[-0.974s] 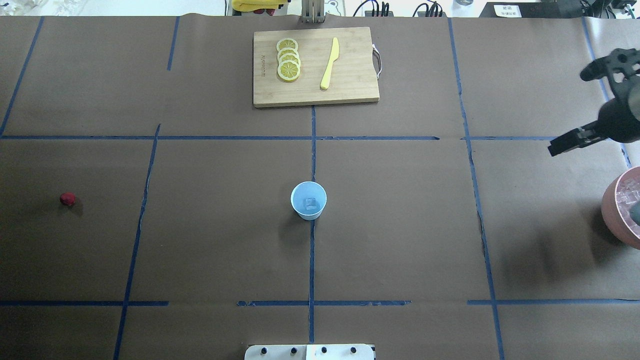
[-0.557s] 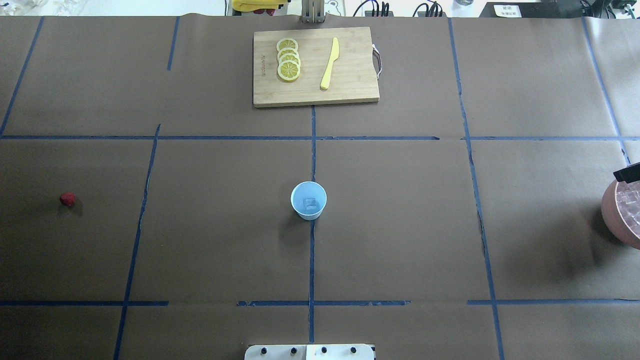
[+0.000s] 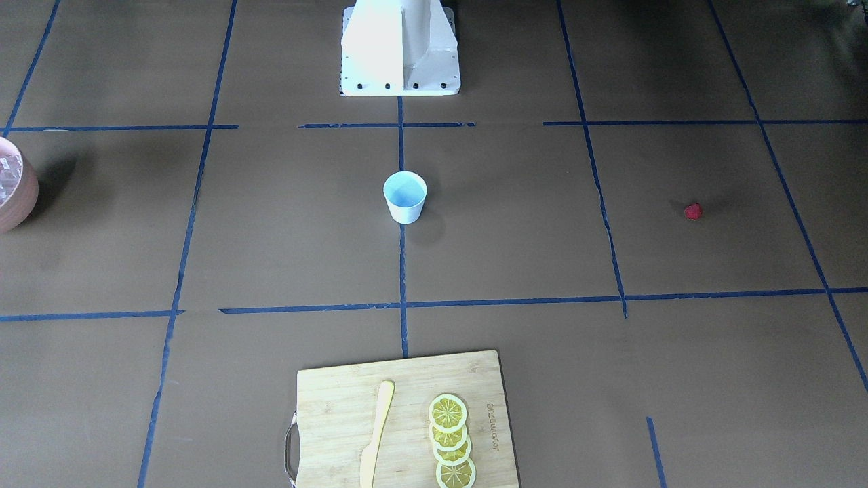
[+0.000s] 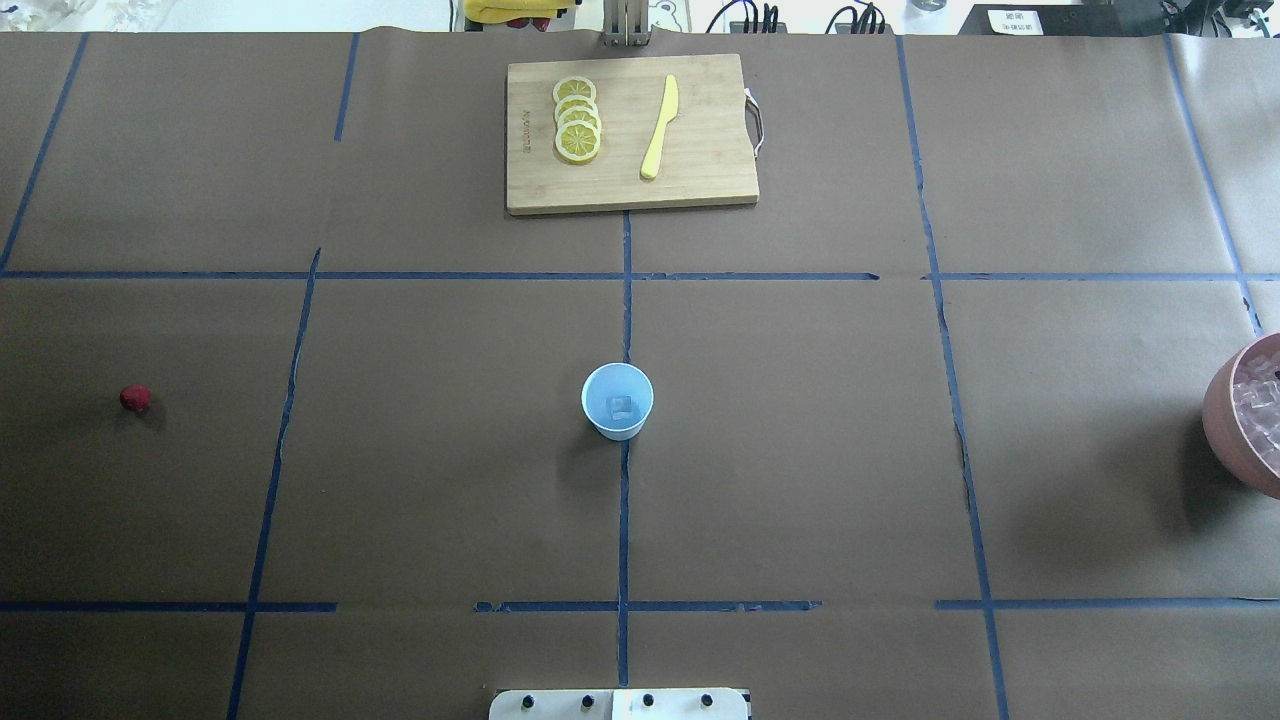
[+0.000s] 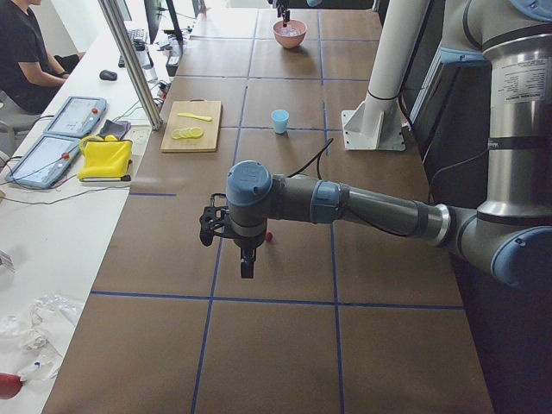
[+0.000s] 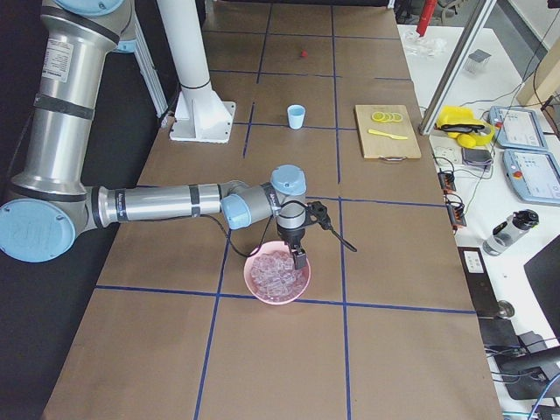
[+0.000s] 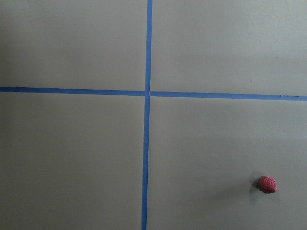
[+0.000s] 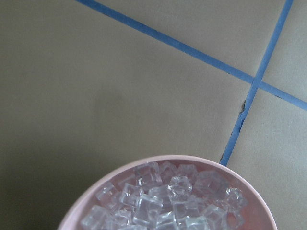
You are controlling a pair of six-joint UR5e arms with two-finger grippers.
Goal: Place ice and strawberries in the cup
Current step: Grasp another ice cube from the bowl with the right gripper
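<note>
Right gripper (image 6: 300,254), seen from the right, points down over the pink bowl (image 6: 278,297) of ice (image 6: 273,273); its spread cannot be told. From the left, left gripper (image 5: 247,260) hangs down near one strawberry (image 5: 270,236), likewise unclear. Overhead, one central cup (image 4: 618,432) holds one cube.

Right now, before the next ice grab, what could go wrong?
The ice is heaped in the pink bowl; a pinch may slip or lift several cubes.
The cup is small and far from the bowl; a cube could drop en route or miss.
The strawberry is tiny and round; it may roll when pinched.
</note>
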